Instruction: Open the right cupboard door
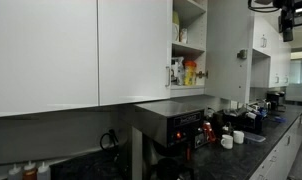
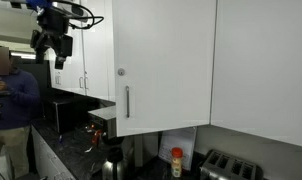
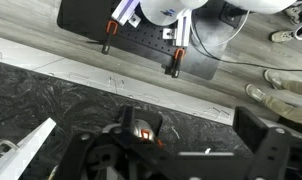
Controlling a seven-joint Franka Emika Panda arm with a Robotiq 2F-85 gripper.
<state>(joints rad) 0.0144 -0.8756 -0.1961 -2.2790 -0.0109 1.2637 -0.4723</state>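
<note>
Up on the wall, exterior view. 2 closed white cupboard fronts (image 1: 81,50), flat, a slim bar handle near the edge of the right one. Next along: open shelf bay (image 1: 189,40) holding a yellow bottle (image 1: 191,72). The grey panel beyond it is judged to be the inner face of the right cupboard door (image 1: 229,50), already swung out; a metal hinge visible beside the shelf bay. High in the far corner: gripper (image 1: 286,22), well apart from the door, too small to read its jaws. Below: black appliance (image 1: 173,125).

Exterior view, opposing angle. Outer face of the right cupboard door (image 2: 166,65); its bottom edge meets the neighbouring closed panel (image 2: 261,60) at an angle, so it appears to stand out from the run. 1 slim vertical bar handle (image 2: 128,102) near the free edge, small round lock (image 2: 120,72) above it. Handling, as judged: rigid, light panel on side hinges; the glossy face gives no purchase, so the hold belongs on the bar, pinched across its middle; thin metal, probably slippery. The gripper (image 2: 56,45) hangs near the ceiling, well apart from the handle. Person (image 2: 11,95) beyond, face blurred. Toaster (image 2: 231,168) cut off at the bottom. Shelf contents hidden behind the door.

Wrist view. Gripper (image 3: 179,148): jaws spread wide, nothing between them. Looks down on speckled dark counter (image 3: 51,95), wood floor (image 3: 41,50), several shoes (image 3: 263,92). White cupboard door with its handle partly shown at the lower left; dark clutter beneath is unreadable.
</note>
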